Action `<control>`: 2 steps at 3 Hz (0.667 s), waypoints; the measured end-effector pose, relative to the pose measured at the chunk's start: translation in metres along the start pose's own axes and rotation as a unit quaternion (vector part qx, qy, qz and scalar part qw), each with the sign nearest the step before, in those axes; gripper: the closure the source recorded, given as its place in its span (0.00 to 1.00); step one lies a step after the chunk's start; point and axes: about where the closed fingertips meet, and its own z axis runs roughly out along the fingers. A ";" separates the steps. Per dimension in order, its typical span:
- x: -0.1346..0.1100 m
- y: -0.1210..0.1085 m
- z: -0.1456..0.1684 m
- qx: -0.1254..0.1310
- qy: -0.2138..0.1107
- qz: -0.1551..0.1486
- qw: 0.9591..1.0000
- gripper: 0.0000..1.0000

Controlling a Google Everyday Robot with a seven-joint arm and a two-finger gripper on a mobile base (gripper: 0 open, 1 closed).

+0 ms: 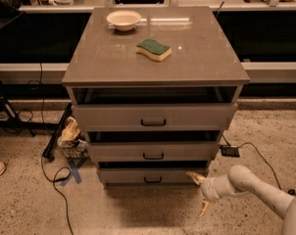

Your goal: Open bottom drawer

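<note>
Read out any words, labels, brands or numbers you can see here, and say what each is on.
None can be read: the cabinet, the bowl and the sponge show no text.
The gripper, open beside the right end of the bottom drawer, shows no marking either.
</note>
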 end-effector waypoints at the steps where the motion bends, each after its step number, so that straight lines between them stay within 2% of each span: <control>1: 0.008 -0.003 0.009 0.014 0.018 -0.011 1.000 0.00; 2: 0.028 -0.014 0.021 0.045 0.047 -0.036 0.997 0.00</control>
